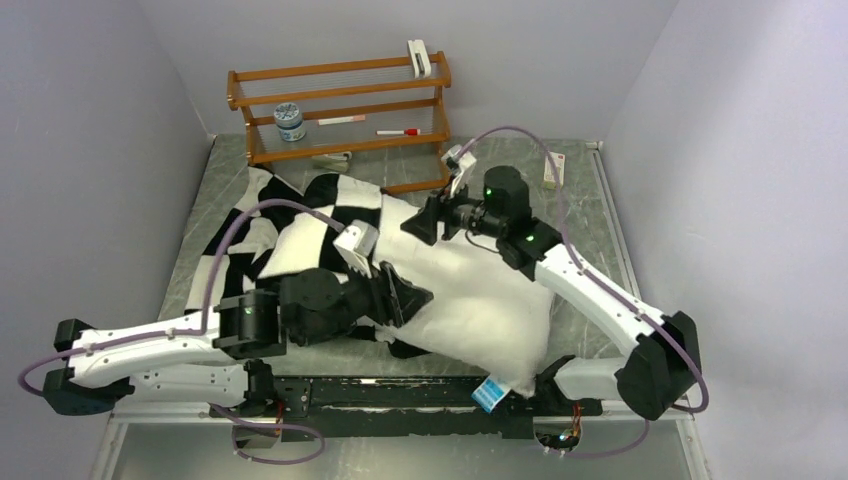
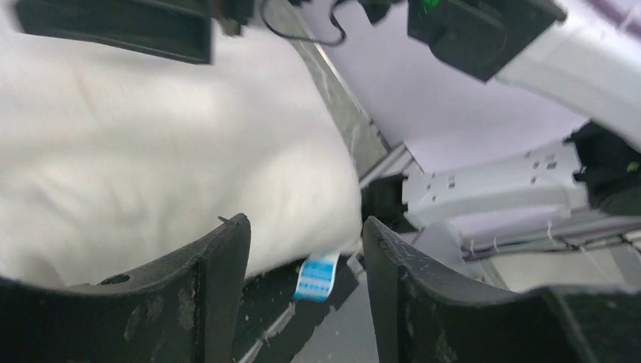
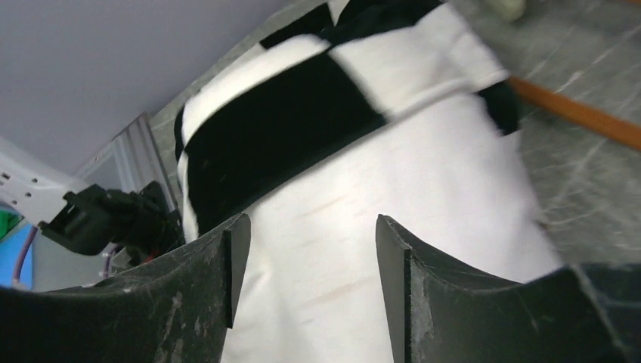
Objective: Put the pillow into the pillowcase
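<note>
Task partly complete — the pillow (image 1: 480,300) lies across the table, far end inside the pillowcase (image 1: 300,215), near tagged end exposed. Left gripper (image 2: 306,249) and right gripper (image 3: 306,242) — jaws apart, holding nothing. Remaining: draw the case over the exposed end

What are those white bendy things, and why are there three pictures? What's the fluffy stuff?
Those are two robot arms. One picture looks down from above. The other two come from small cameras on each wrist, so you see black fingers close up. The left gripper and right gripper are both open, holding nothing. On the table lies a white pillow, its far end tucked in a black-and-white checkered pillowcase, its near end with the blue tag still out. Behind is a wooden rack.
</note>
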### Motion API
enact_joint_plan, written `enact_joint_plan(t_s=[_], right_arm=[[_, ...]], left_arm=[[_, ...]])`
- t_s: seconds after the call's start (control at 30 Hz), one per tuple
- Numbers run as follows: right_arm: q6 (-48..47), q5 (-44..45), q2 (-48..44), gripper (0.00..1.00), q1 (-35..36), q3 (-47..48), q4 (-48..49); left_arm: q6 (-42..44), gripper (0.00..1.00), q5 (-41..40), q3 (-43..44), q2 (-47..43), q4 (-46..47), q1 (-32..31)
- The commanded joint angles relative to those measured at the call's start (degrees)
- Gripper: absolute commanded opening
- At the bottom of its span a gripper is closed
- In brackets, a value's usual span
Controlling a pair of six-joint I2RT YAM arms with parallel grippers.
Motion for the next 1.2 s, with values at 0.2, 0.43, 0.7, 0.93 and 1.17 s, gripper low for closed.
enact_joint_plan(t_s=[0.2,0.43,0.7,0.93,1.17], right_arm=[[1.04,-2.67,3.20,0.72,-9.22,7.06,-7.26],[1.21,-9.42,15.61,0.77,-12.45,8.91,-0.53],[1.91,-14.71,29.61,0.73,-9.81,11.77,5.63],[7.10,-13.98,27.79,0.18,-5.04,3.75,16.89],[12.03,-12.35,25.24,0.00,-4.39,0.73,23.26]], left_arm=[[13.19,0.64,-2.60,21.69,12.45,-22.38,19.71],[18.98,0.65,7.10,25.68,23.92,-20.17,36.42],[20.88,0.67,9.87,26.37,36.34,-15.27,44.26],[24.63,0.36,9.02,25.86,41.41,-11.03,45.69],[24.44,0.05,23.13,29.86,35.35,-5.63,43.21]])
